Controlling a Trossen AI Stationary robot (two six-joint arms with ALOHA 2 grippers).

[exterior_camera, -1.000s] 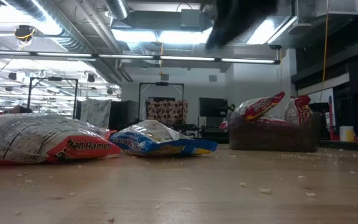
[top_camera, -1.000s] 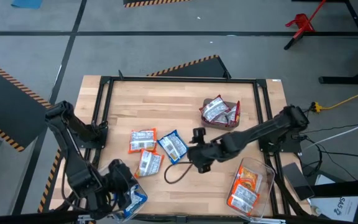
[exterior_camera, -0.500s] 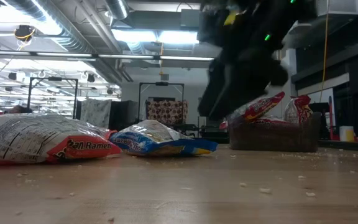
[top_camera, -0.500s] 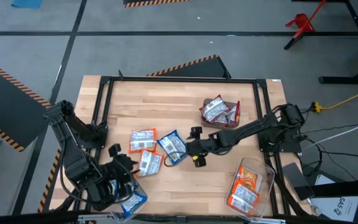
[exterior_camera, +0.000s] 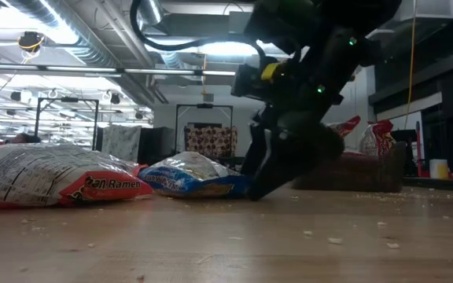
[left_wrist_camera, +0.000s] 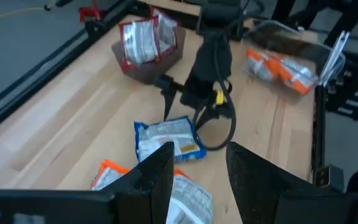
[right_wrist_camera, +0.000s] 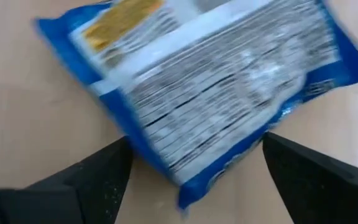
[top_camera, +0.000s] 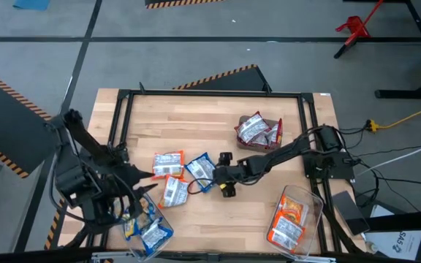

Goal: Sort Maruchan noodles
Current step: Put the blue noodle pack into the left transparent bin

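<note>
Right gripper (top_camera: 212, 177) hangs low at table centre, jaws spread wide, empty, straddling one end of the blue-edged noodle packet (top_camera: 202, 172). Pkt lies flat on the wooden table (top_camera: 218, 124), just off the tips toward 10 o'clock in the overhead view, long axis running approx 11-to-5, so the jaws look set to close across its near end. Right arm is clearly nearer. Left gripper (top_camera: 146, 191) sits at the table's 8 o'clock corner, jaws apart, nothing between them, well apart from this pkt.

Blue-yellow noodle packet (right_wrist_camera: 216, 93) (barcode-striped white label); black fingers (right_wrist_camera: 79, 186).
</note>
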